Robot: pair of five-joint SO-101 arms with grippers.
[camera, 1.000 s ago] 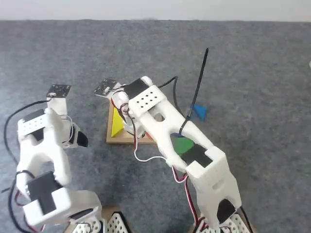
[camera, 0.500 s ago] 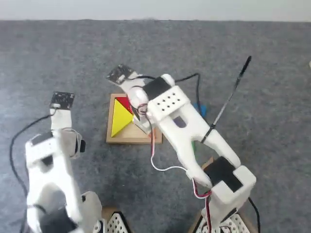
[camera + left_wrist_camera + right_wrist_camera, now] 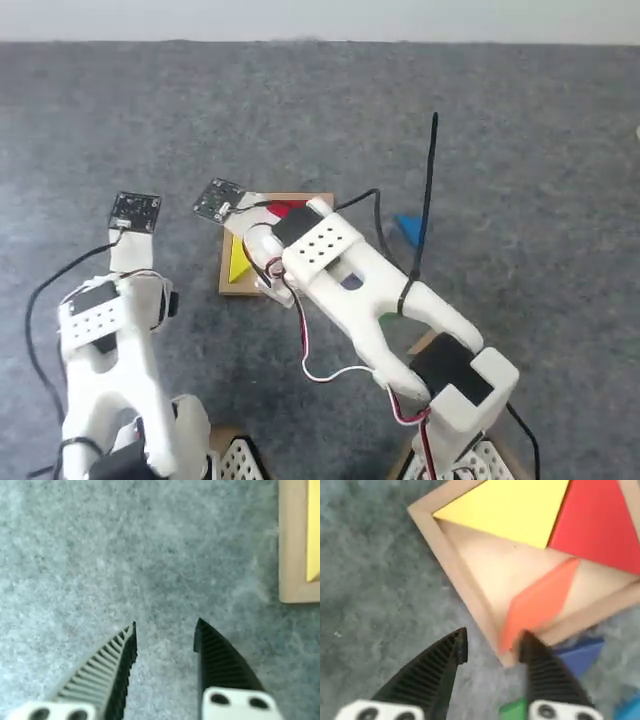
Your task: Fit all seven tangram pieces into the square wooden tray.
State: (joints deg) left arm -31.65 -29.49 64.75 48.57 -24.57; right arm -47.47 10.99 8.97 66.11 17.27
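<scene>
The right claw (image 3: 492, 640) has been swung back over the tray (image 3: 454, 560), jaws spread and empty, with the orange piece (image 3: 540, 600) lying just beyond its tips, apparently not yet seated.

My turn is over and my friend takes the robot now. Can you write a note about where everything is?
Left gripper: fingers open, empty, over the carpet beside the tray.
Right gripper: fingers open, empty, at a tray corner.
Done: yellow triangle and red triangle sit in the tray.
Orange piece is in the tray, one end seemingly on the rim.
Left: seat it flat, then fit the dark blue piece, green piece and light blue piece lying on the carpet outside.
</scene>
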